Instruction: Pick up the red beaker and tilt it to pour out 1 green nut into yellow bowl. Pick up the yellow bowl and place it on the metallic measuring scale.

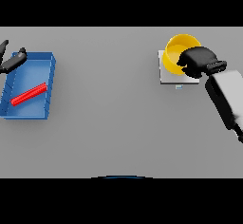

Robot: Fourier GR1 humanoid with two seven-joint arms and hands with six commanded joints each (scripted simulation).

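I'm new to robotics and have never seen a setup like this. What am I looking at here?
This single picture looks down from a humanoid robot's head onto a grey table. Its right hand, on a white and grey arm, has its fingers curled on the rim of a yellow bowl, over a metallic measuring scale. Whether the bowl rests on the scale is unclear. At the left edge, the left hand shows beside a blue tray holding a red beaker lying on its side.
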